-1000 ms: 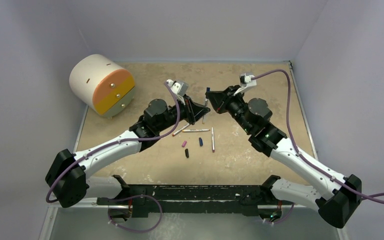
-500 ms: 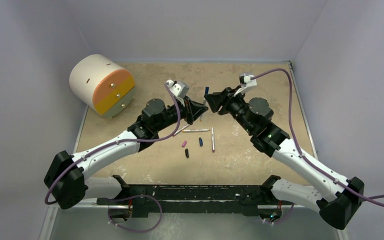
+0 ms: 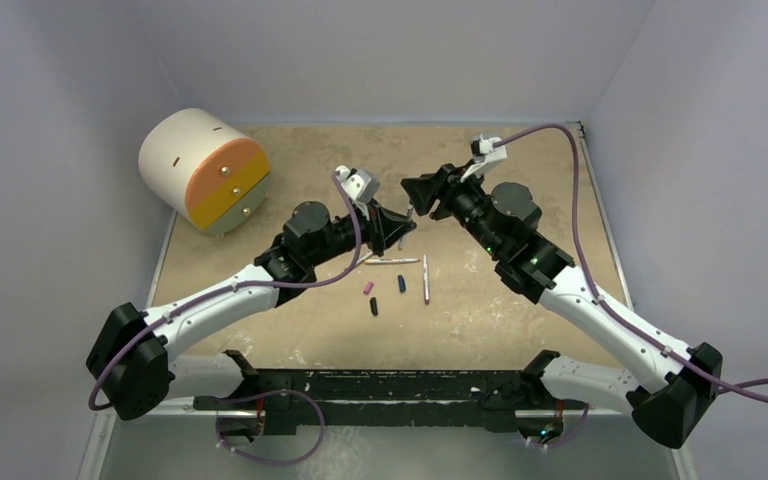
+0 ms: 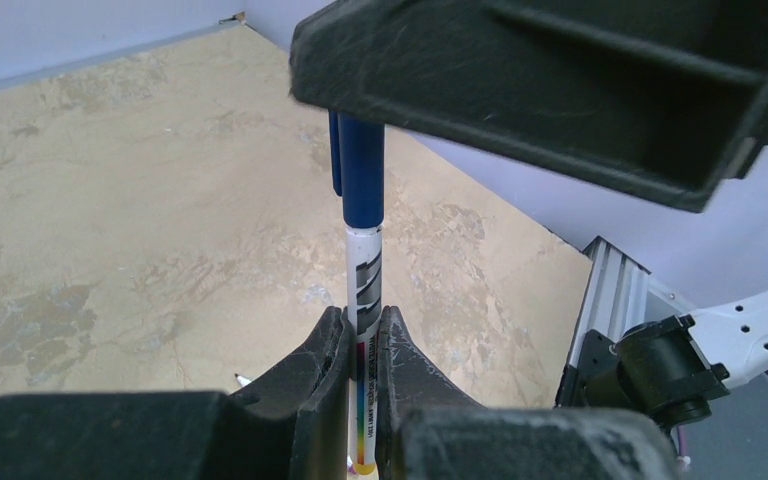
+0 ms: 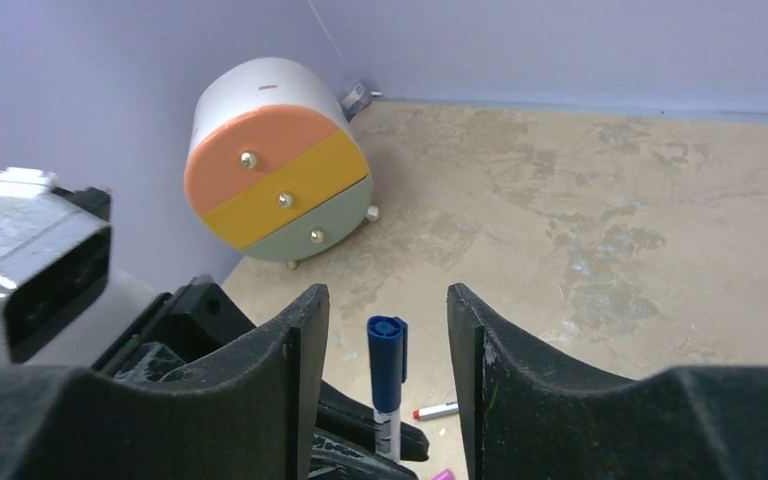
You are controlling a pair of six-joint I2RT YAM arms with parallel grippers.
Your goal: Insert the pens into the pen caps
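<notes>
My left gripper (image 3: 400, 224) (image 4: 363, 325) is shut on a white pen (image 4: 365, 285) and holds it upright above the table. A dark blue cap (image 4: 361, 170) (image 5: 387, 358) sits on the pen's top end. My right gripper (image 3: 413, 192) (image 5: 388, 300) is open, with its jaws on either side of the cap and not touching it. On the table lie three more pens (image 3: 393, 261) (image 3: 426, 278) (image 3: 360, 260), a pink cap (image 3: 368, 287), a dark blue cap (image 3: 401, 283) and a black cap (image 3: 374, 306).
A white round drawer unit (image 3: 205, 170) (image 5: 280, 170) with orange, yellow and green fronts stands at the back left. Purple cables (image 3: 560, 140) loop over both arms. A black rail (image 3: 390, 390) runs along the near edge. Walls close in the sandy table (image 3: 520, 320).
My right gripper has moved slightly left and now sits over the top of the pen held by the left. The blue cap, seen beside its tip before, is hidden from above.
</notes>
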